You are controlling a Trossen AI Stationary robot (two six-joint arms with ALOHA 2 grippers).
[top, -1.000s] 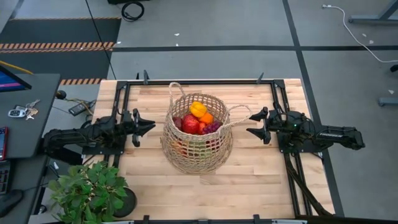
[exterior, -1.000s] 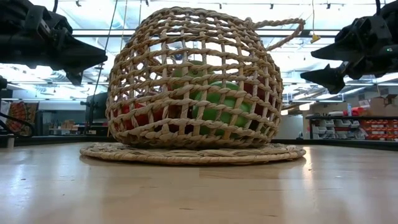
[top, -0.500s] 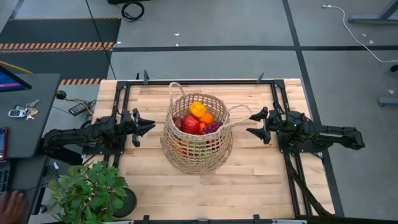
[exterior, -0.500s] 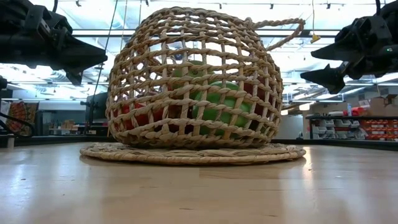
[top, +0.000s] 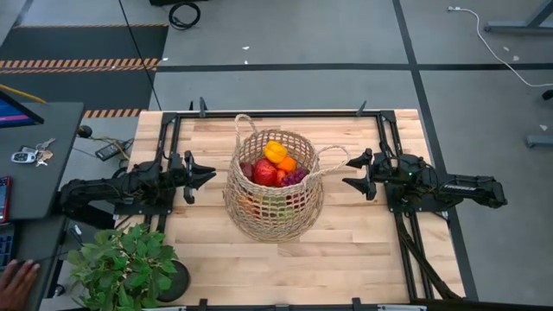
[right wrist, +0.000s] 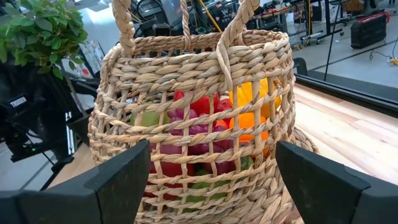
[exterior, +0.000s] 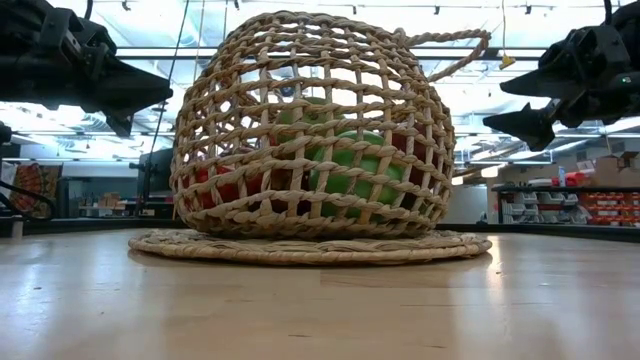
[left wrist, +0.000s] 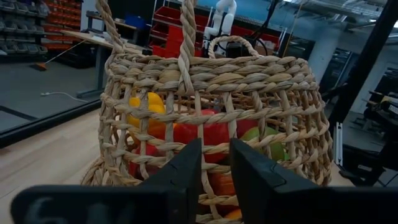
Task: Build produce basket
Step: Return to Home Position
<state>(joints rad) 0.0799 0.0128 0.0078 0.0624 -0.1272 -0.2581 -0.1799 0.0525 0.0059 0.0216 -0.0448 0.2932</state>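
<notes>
The tan open-weave straw basket (top: 275, 206) stands on its flat round base (exterior: 310, 246) in the middle of the table. It holds the produce (top: 273, 164): a yellow pepper, an orange, red apples, green fruit and purple grapes. My left gripper (top: 212, 175) hovers level at the basket's left side, empty, its fingers shut but for a narrow slit (left wrist: 216, 152). My right gripper (top: 346, 172) hovers level at the basket's right side, open and empty (right wrist: 211, 158). Neither touches the basket.
A potted green plant (top: 125, 263) stands at the table's near left corner. A person's hand (top: 17, 276) shows off the table at the lower left. Black frame rails (top: 276, 112) run along the table's edges. Bare wood lies in front of the basket (top: 346, 259).
Neither arm nor the basket has moved. A person's hand has come into view beside the table at the lower left.
</notes>
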